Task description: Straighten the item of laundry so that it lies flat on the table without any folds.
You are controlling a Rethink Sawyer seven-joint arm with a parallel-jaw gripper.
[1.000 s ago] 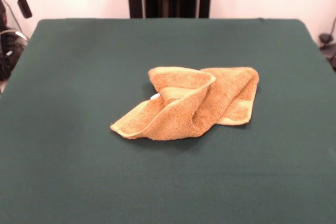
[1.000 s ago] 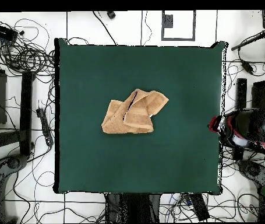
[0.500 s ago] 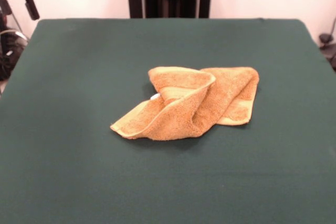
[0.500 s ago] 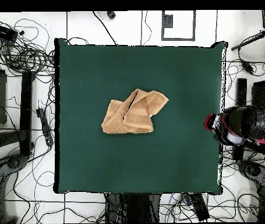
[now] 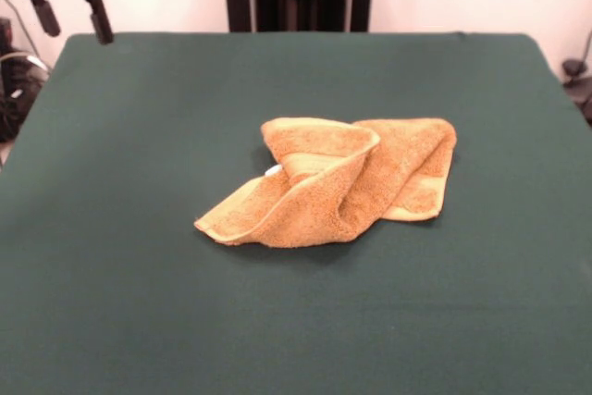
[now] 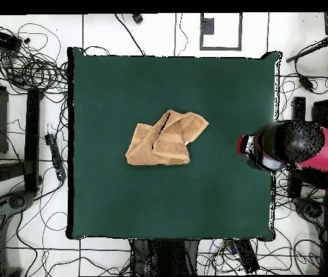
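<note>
Front view gives us the clearest look at the towel (image 5: 338, 182), which sits crumpled near the middle of the counter (image 5: 139, 302). We see it folded over itself: one thick fold rises across the centre and runs down to a corner on the picture's left, while a flatter part lies behind it toward the right. A paler woven band runs along the hem at several edges, and a small white tag (image 5: 273, 171) peeks out just beside the raised fold on its left side. The dark green cloth around the towel is bare on every side.

At the top left corner of the same view we see the end effector (image 5: 69, 14) hanging from a red body. Its two dark fingers (image 5: 96, 18) stand apart with a clear gap between them, so we read it as spread open, gripping nothing. It hovers just inside the counter's edge on this view's left, well apart from the towel.

In the overhead view we find the towel (image 6: 165, 138) again near the counter's (image 6: 109, 202) middle, a bunched, irregular shape with one corner pointing to the upper right. The red and black arm (image 6: 289, 144) reaches in from the right edge, its dark rounded head just over the counter's right border, level with the towel yet well clear of it. Cables (image 6: 29, 65) litter the floor (image 6: 296, 260) all round the counter.
</note>
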